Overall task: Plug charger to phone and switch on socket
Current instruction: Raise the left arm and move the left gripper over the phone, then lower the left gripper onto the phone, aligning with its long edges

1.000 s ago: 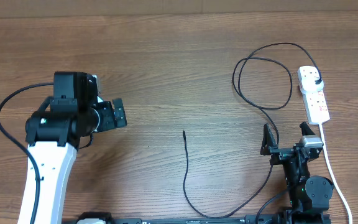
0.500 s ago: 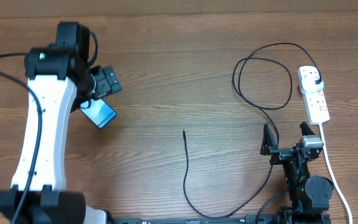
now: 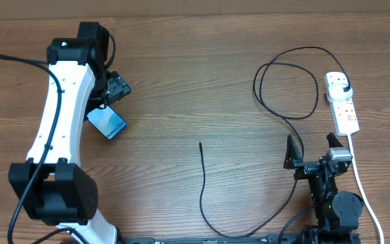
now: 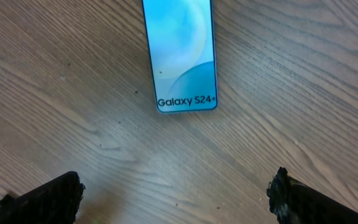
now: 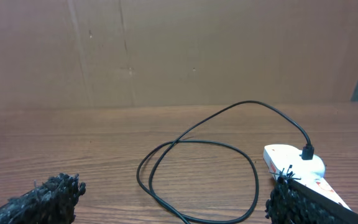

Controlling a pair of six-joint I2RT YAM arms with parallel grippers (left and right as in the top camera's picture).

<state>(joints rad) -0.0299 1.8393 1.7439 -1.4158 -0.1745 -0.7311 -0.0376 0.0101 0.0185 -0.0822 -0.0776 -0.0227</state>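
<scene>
The left gripper (image 4: 176, 200) hangs with its 2 rough black fingers spread wide and empty. It is high above the slim, glossy blue phone (image 3: 106, 122), which lies flat and slanted on the grained wooden table (image 3: 181, 74). Mid-table, the charger (image 3: 202, 163), a thin black cable, runs from a free straight tip. The right gripper (image 5: 173, 196) is also wide and empty. The cable then loops and plugs into the white oblong socket (image 3: 343, 108) at far right.
</scene>
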